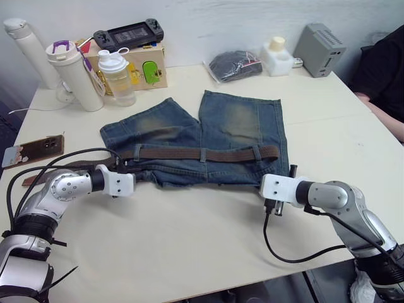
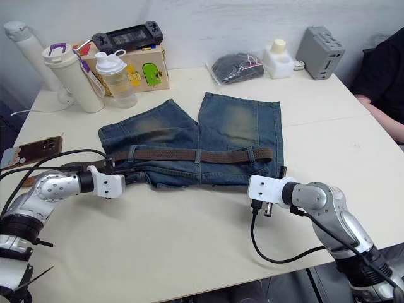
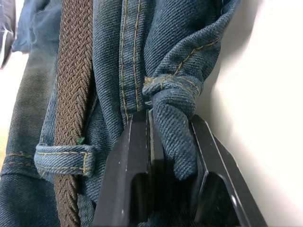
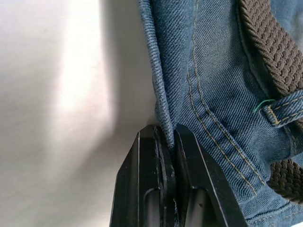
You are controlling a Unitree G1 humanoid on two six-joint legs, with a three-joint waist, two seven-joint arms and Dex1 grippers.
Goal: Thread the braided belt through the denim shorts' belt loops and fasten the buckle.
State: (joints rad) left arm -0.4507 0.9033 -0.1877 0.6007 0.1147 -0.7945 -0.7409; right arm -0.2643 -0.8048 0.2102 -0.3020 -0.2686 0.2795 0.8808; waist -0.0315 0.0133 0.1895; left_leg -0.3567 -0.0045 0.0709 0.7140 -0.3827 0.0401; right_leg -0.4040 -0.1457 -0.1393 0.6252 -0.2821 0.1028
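The denim shorts (image 1: 240, 120) lie flat on the table, waistband toward me and legs pointing away. The braided belt (image 1: 177, 153) runs along the waistband through the belt loops (image 1: 202, 154), and its left part trails off behind my left arm. I cannot make out the buckle. My left gripper (image 3: 170, 120) is at the waistband's left end, shut on a bunched fold of denim, with a belt loop (image 3: 66, 153) and the belt (image 3: 71, 75) beside it. At the waistband's right end my right gripper (image 4: 165, 130) is shut on the shorts' edge (image 4: 154, 66).
A phone (image 1: 35, 149) lies at the left edge. Bottles (image 1: 72, 72), a wooden box (image 1: 151, 66) with a game controller (image 1: 129, 33), a black pouch (image 1: 235, 65), a white jar (image 1: 276, 53) and a grey box (image 1: 319, 49) line the back. A person (image 1: 382, 69) sits at the right.
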